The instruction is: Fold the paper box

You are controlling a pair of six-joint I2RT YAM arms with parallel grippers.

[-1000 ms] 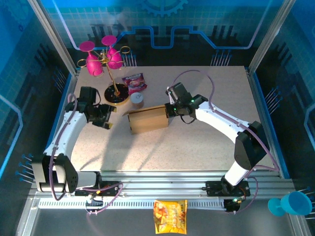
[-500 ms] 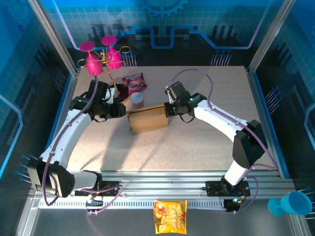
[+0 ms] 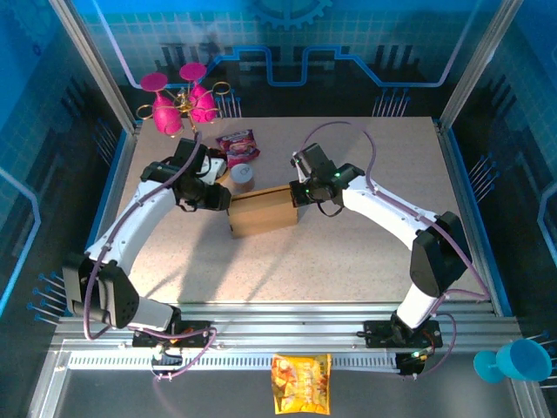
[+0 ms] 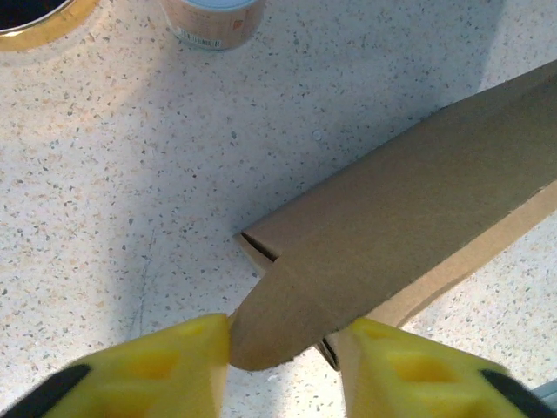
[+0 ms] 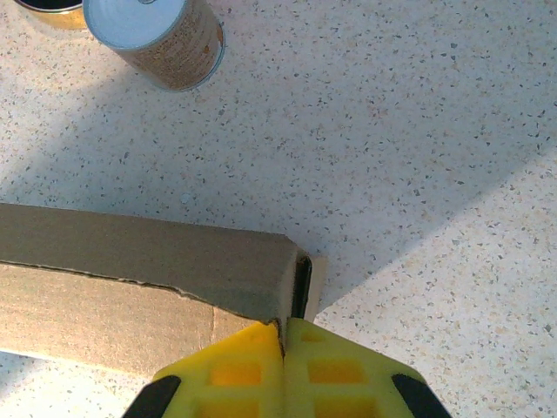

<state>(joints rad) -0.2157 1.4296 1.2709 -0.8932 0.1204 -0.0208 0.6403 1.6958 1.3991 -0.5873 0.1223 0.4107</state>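
At counter (image 3: 348, 261) centre, paper box (image 3: 263, 212) lies part-folded; right gripper (image 5: 283, 344) pinched together on its right end wall, left gripper (image 4: 283, 348) jaws apart astride left end flap. Best: pin right end, close squarely on flap, tuck inward slowly, avoid creasing

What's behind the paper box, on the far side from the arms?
Just beyond the paper box stands a small can, with a snack packet farther back. The left arm covers the table left of the can, so anything there is partly hidden.

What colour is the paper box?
Plain brown; the paper box shows best in the left wrist view.
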